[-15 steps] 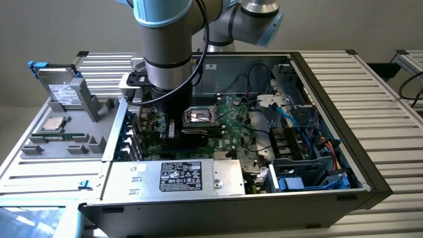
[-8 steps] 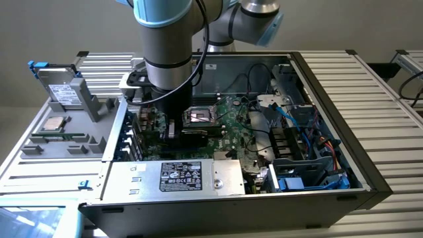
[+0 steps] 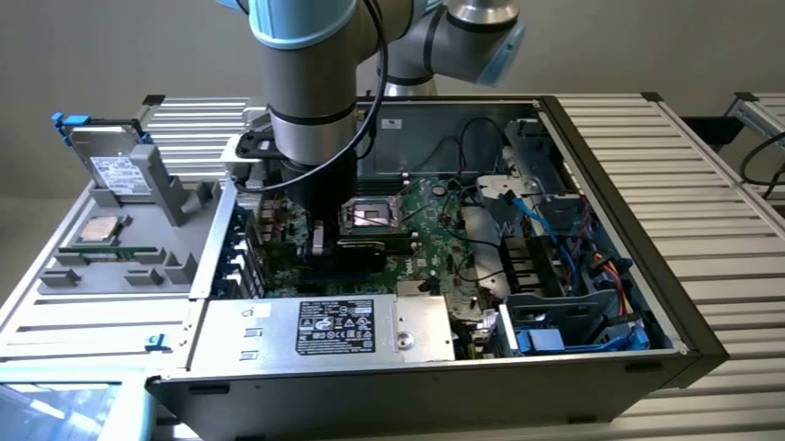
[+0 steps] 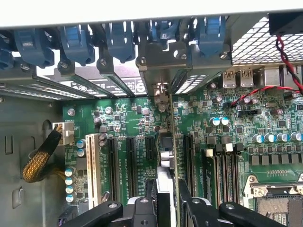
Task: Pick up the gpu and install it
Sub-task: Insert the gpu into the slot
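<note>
Here the hand [image 4: 166,190] is closed on the gpu [image 4: 165,161], one finger on each face. The card stands on edge, square to the motherboard [image 4: 118,123], a posture that suits pressing its connector straight down into a slot. It sits among the black expansion slots [image 4: 130,161] on the motherboard, parallel to them, with free slots on either side. Whether its lower edge has entered a slot cannot be told, since the card itself hides that line. Its far end reaches the motherboard's rear edge, where its metal bracket meets the row of slot openings under the blue clips [image 4: 75,42]; that alignment looks deliberate, so bracket and connector go home together. The CPU socket [image 4: 279,203] lies farther across the motherboard, well apart from the card. In the exterior view the arm drops steeply into the open computer case [image 3: 613,119] around the motherboard, with the power supply [image 3: 331,326] just beside the board's near edge.
</note>
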Robot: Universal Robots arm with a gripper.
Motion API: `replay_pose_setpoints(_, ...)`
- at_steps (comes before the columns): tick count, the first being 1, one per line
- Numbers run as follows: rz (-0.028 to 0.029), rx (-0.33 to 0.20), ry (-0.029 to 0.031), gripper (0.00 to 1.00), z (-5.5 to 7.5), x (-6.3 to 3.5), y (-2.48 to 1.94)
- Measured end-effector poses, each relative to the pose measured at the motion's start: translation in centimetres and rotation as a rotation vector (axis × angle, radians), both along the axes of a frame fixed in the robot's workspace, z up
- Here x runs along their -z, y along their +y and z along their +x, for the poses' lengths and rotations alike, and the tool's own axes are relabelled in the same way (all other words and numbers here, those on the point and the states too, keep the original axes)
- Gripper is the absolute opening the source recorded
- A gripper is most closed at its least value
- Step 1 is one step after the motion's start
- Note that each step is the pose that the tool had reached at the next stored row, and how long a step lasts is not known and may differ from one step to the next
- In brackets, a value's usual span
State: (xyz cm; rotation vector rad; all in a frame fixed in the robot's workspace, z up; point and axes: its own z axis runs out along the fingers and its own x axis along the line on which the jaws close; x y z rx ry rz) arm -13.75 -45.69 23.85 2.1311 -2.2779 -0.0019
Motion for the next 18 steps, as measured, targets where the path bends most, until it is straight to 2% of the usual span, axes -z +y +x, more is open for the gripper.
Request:
replay_pose_setpoints(2, -0.0033, 0.000, -0.0001, 0.29, 0.00, 0.01, 0.00)
replay_pose_setpoints(7, -0.0037, 0.000, 0.0000, 0.29, 0.00, -0.01, 0.02)
replay_pose_setpoints(10, -0.0035, 0.000, -0.0004, 0.29, 0.00, 0.03, 0.23)
replay_pose_setpoints(18, -0.0037, 0.000, 0.0000, 0.29, 0.00, 0.01, 0.23)
